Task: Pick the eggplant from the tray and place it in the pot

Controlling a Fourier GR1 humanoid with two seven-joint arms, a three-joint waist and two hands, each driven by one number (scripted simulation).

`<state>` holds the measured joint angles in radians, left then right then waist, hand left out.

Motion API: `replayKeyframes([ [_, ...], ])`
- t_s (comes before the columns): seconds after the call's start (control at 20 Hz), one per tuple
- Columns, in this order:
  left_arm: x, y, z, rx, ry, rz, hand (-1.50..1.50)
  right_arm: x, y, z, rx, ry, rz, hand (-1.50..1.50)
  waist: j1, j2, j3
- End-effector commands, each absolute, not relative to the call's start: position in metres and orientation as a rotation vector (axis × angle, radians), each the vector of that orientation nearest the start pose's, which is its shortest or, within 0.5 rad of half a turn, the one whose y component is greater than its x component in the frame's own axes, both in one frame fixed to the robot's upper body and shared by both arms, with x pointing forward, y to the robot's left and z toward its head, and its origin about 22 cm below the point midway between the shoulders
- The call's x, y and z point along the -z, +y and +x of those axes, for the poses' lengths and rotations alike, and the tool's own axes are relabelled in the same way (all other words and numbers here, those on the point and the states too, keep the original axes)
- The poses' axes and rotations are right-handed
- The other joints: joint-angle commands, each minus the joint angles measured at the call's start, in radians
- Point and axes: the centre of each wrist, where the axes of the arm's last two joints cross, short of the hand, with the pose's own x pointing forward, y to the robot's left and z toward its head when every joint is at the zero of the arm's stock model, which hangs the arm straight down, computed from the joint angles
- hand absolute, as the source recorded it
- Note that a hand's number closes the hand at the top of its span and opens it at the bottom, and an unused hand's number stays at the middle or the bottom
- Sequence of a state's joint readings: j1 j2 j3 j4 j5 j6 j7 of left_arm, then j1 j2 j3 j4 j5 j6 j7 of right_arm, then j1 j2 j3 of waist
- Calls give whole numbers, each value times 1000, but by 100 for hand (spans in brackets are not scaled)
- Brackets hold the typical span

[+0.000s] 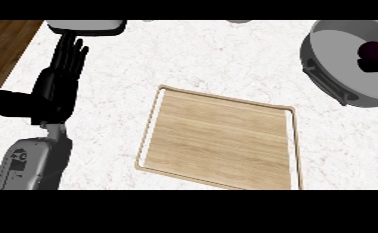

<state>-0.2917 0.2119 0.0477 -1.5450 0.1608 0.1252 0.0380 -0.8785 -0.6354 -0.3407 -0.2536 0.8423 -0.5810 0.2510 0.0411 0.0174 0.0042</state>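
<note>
A wooden tray [221, 137] with a pale rim lies at the middle of the white counter, with nothing on it. At the right edge stands a grey pot [336, 57] with a black handle. A dark purple eggplant [368, 57] is held over it by my right hand, partly cut off by the view's edge. My left hand [63, 77] rests at the left of the view, fingers straight and pointing up, holding nothing. My right hand's fingertips show at the right edge.
A grey object [85, 25] sits at the top left just above my left hand's fingertips. A strip of brown wood [15, 42] borders the counter at the far left.
</note>
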Motion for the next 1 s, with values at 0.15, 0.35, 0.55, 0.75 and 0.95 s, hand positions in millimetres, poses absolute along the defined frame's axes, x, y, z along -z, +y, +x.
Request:
replayKeyframes([
  [0.15,-87,265,311,-15,-1787,62,0,-63,-446,372,-153,-1059,-1281,-150,-2,2,1],
  [0.35,-83,257,310,-23,-1785,59,0,-89,-443,385,-81,-1227,-1310,-150,3,1,1],
  [0.55,-75,260,312,-27,-1773,84,0,-74,-422,392,144,-1325,-1243,-150,-14,-3,0],
  [0.75,-83,268,317,-34,-1768,88,0,-101,-444,388,333,-1395,-1195,-150,-22,-6,-1],
  [0.95,-84,272,316,-27,-1782,89,0,-98,-459,377,475,-1432,-1166,-150,-9,0,0],
])
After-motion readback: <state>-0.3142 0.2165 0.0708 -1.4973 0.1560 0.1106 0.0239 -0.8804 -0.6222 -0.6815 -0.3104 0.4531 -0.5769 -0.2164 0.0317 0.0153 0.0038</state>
